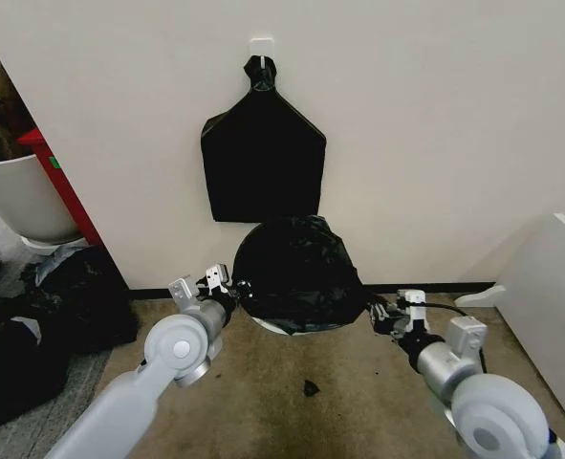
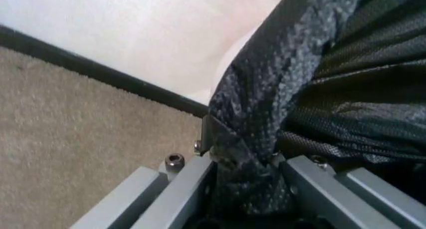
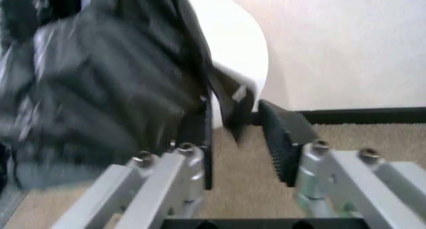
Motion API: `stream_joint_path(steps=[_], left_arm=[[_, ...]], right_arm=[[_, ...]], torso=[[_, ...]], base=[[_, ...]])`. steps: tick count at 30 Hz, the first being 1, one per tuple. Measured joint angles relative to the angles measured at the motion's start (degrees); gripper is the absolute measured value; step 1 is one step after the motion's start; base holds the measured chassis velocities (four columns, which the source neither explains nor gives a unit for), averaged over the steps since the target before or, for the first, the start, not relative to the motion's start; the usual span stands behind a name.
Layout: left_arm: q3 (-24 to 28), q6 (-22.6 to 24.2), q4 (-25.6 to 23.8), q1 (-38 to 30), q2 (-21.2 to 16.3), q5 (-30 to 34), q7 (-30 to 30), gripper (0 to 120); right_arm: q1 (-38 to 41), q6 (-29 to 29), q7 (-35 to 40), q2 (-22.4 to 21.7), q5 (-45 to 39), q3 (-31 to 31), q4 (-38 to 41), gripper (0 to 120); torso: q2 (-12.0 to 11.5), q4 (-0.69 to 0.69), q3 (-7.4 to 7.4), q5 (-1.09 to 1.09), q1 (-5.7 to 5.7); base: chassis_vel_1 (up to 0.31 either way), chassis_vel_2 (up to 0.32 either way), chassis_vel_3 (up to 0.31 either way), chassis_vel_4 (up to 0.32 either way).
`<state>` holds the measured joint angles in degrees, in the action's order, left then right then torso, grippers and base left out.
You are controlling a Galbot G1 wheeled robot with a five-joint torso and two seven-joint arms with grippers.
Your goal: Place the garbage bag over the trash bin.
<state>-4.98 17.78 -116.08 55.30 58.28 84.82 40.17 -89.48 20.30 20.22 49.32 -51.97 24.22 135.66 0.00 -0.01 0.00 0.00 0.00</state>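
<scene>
left gripper and right gripper, nearest the camera, flank the bag from either side. left jaws are clenched on a fold of the bag's wrinkled film; right jaws stand parted, a strip of the film hanging between them, the toothed pad clear of it. the bag is draped over the bin, a white rim showing below the film, on carpet against the wall. a flat black bag hangs above on a hook.
</scene>
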Motion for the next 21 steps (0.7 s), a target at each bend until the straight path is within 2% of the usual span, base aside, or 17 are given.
stream_joint_path(steps=[3, 5, 9, 11, 13, 15, 16, 17, 18, 20, 21], left_arm=[[0.1, 0.0, 0.5, -1.2, 0.4, 2.2, 1.4, 0], [0.1, 0.0, 0.6, -1.3, 0.5, 2.4, 1.6, 0], [0.4, -0.1, 1.5, -2.0, 1.1, 4.4, 2.6, 0], [0.4, -0.2, 1.7, -2.0, 1.2, 4.6, 2.7, 0], [0.5, -0.2, 1.9, -2.2, 1.2, 4.7, 2.7, 0], [0.7, -0.2, 1.9, -2.5, 1.2, 4.4, 2.7, 0], [0.8, -0.2, 1.9, -2.5, 1.2, 4.1, 2.6, 0], [1.1, -0.3, 1.9, -2.6, 1.2, 3.4, 2.2, 0], [1.1, -0.3, 1.9, -2.6, 1.2, 3.4, 2.2, 0], [1.7, -0.3, 1.8, -2.6, 1.2, 1.9, 1.5, 0], [1.7, -0.3, 1.7, -2.6, 1.1, 1.6, 1.4, 0]], right_arm=[[-3.2, -2.4, -1.9, 1.6, 1.5, 1.5, 0.0, 41], [-3.8, -2.7, -2.0, 1.9, 1.2, 1.8, 0.2, 43], [-8.6, -4.3, -2.1, 4.8, -4.4, 4.1, 3.6, 62], [-9.7, -4.6, -2.2, 5.4, -5.6, 4.3, 4.3, 66], [-11.4, -4.5, -0.7, 7.0, -11.1, 4.6, 6.6, 73], [-10.6, -3.8, 5.0, 8.4, -21.3, 3.9, 7.6, 85], [-9.9, -3.7, 6.6, 8.6, -23.5, 3.4, 7.6, 86], [-7.4, -3.8, 11.3, 9.0, -29.3, 2.2, 7.6, 90], [-7.4, -3.8, 11.3, 9.0, -29.3, 2.2, 7.6, 90], [-3.1, -4.0, 17.8, 9.6, -38.2, 1.3, 7.6, 98], [-2.7, -4.1, 18.5, 9.7, -39.3, 1.2, 7.7, 99]], torso=[[0.0, 0.00, 0.00, 0.01, 0.00], [0.0, 0.00, 0.00, 0.01, 0.00], [0.0, 0.01, 0.00, 0.00, 0.00], [0.0, 0.01, 0.00, -0.01, 0.00], [0.0, -0.02, 0.00, -0.01, 0.00], [0.0, -0.01, 0.00, -0.02, -0.01], [0.0, -0.01, 0.00, -0.01, -0.01], [0.0, -0.01, 0.00, 0.01, -0.01], [0.0, -0.01, 0.00, 0.01, -0.01], [0.0, 0.02, 0.00, 0.01, 0.00], [0.0, 0.03, 0.00, 0.02, 0.00]], base=[[0.000, 0.000, 0.000, 0.000], [0.000, 0.000, 0.000, 0.000], [0.000, 0.000, 0.000, 0.000], [0.000, 0.000, 0.000, 0.000], [0.000, 0.000, 0.000, 0.000], [0.000, 0.000, 0.000, 0.000], [0.000, 0.000, 0.000, 0.000], [0.000, 0.000, 0.000, 0.000], [0.000, 0.000, 0.000, 0.000], [0.000, 0.000, 0.000, 0.000], [0.000, 0.000, 0.000, 0.000]])
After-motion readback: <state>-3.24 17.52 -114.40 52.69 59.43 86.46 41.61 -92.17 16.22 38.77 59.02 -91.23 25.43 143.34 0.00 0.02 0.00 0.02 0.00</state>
